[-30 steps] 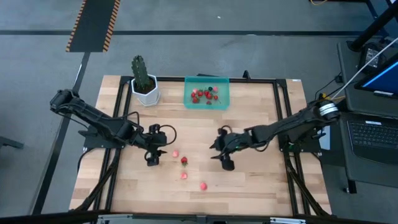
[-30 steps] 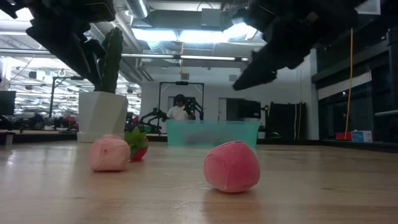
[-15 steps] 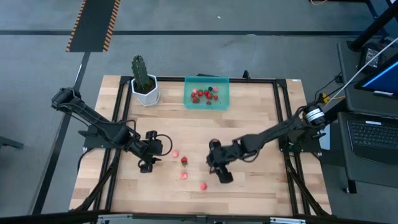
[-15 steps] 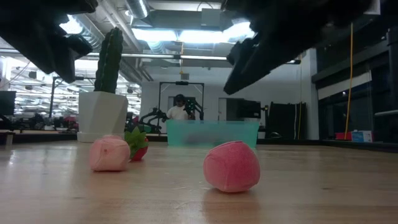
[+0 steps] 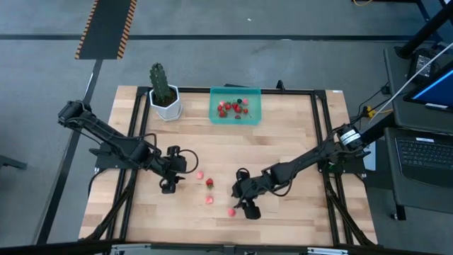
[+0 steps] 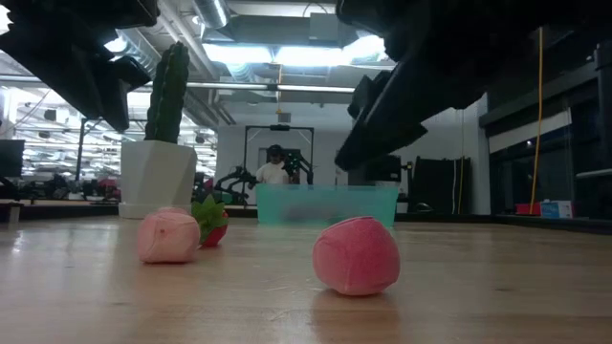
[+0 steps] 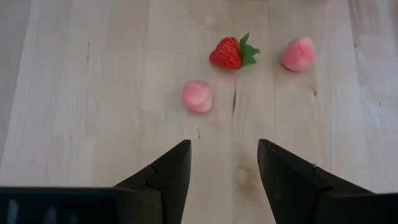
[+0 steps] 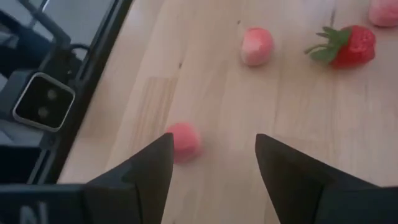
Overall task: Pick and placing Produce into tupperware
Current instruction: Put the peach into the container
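Four pieces of produce loose on the counter [image 5: 297, 142], tupperware [image 5: 236, 105] at the far edge already holding berries; right hand [image 5: 248, 205] released and empty beside the nearest pink berry [image 5: 231, 211], presumably lining up a grasp; left hand [image 5: 168, 185] released, empty, near another pink berry [image 5: 199, 175].

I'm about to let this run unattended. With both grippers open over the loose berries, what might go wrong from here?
1. The right gripper hangs open beside the pink berry near the table's front; the round piece may roll away if a finger nudges it.
2. The left gripper faces another pink berry close to a red strawberry; closing might bump the neighbour.
3. The container sits far back, so a weak grip may drop a berry on the way.
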Controlling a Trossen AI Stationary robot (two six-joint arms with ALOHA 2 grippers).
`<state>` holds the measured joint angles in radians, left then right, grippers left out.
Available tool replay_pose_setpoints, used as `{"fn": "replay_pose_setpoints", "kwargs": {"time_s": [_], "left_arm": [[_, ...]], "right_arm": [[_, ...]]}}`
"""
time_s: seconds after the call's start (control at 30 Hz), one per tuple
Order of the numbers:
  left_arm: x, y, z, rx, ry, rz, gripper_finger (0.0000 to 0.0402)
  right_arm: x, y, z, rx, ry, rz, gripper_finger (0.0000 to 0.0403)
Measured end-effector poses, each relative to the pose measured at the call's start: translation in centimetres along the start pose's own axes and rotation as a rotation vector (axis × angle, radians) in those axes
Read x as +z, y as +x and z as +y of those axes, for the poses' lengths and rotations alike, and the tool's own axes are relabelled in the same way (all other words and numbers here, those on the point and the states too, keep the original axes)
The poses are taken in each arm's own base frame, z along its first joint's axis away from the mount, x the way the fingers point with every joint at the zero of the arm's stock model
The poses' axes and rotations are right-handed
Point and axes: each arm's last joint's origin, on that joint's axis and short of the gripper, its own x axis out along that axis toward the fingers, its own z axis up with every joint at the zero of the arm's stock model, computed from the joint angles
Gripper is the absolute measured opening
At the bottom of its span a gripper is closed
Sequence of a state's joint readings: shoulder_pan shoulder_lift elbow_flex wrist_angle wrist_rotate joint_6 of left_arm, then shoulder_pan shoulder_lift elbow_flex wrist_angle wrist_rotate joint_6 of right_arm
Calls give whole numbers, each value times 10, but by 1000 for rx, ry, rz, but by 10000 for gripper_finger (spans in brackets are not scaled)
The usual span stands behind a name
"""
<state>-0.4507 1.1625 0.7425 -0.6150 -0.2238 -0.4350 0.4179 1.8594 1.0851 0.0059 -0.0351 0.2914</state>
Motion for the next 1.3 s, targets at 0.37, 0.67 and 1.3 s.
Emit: {"fn": "replay_pose_setpoints", "kwargs": {"time_s": [0.37, 0.67, 1.3], "left_arm": [[0, 0, 0, 0, 2, 5, 176], [0, 0, 0, -2, 1, 0, 176], [0, 0, 0, -2, -8, -2, 176]], "right_arm": [[-3, 4, 15, 26, -66, -29, 228], [-16, 26, 14, 1, -40, -16, 228], [-21, 36, 19, 25, -87, -36, 311]]}}
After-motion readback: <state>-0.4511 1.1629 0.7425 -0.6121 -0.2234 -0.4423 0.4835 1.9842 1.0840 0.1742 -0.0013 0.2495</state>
